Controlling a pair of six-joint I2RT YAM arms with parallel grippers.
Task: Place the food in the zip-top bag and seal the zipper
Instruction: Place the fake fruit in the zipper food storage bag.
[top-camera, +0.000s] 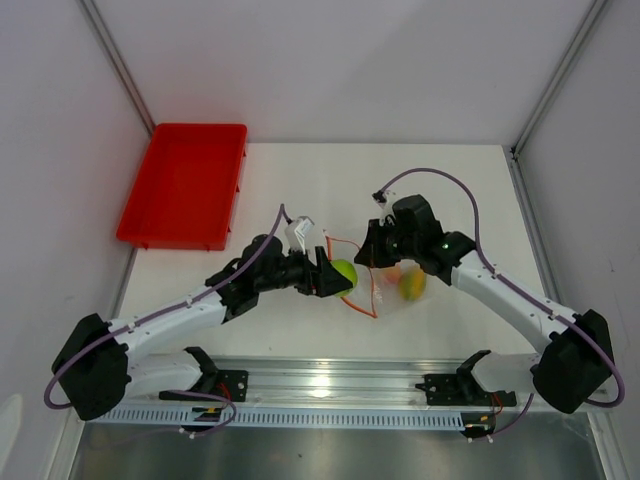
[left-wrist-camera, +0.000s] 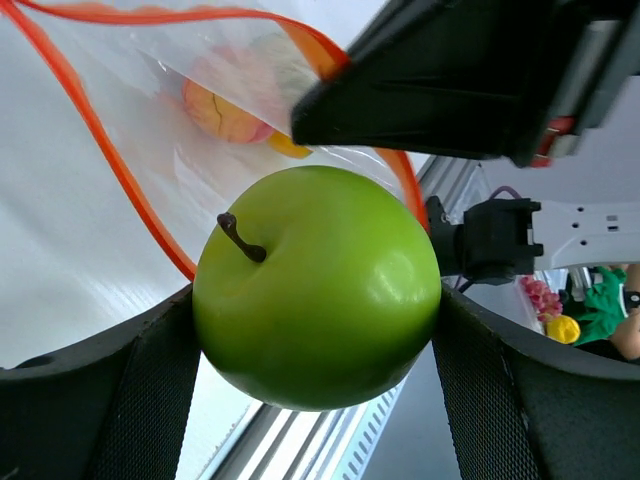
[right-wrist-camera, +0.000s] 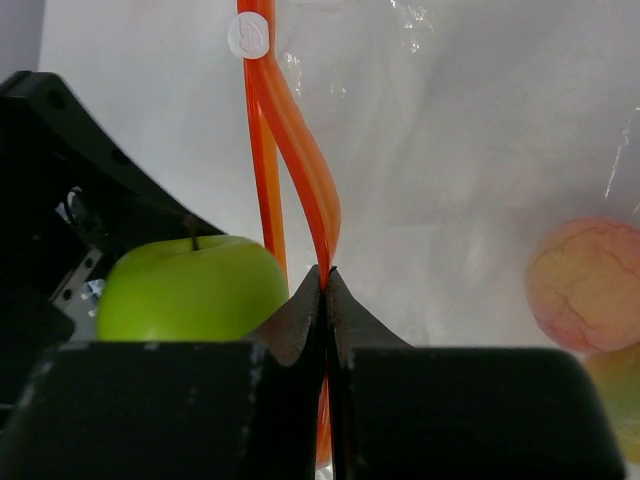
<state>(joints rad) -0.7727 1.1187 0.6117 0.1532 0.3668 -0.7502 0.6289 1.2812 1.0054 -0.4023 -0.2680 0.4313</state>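
Two grips | left fingers (left-wrist-camera: 110, 400) wide, clamping green fruit (left-wrist-camera: 316, 290) | right fingers (right-wrist-camera: 290, 320) pinched shut on zipper (right-wrist-camera: 300, 150)

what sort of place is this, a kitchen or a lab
Most likely a robotics lab cell, not a kitchen: a white table walled by plain panels, left arm and right arm bolted to a metal rail, a toy green apple.

The top view looks down from above the near edge over the whole table (top-camera: 300, 185). Both wrist views look inward, very close. All three share the apple (top-camera: 343, 272) and zipper (top-camera: 361, 307).
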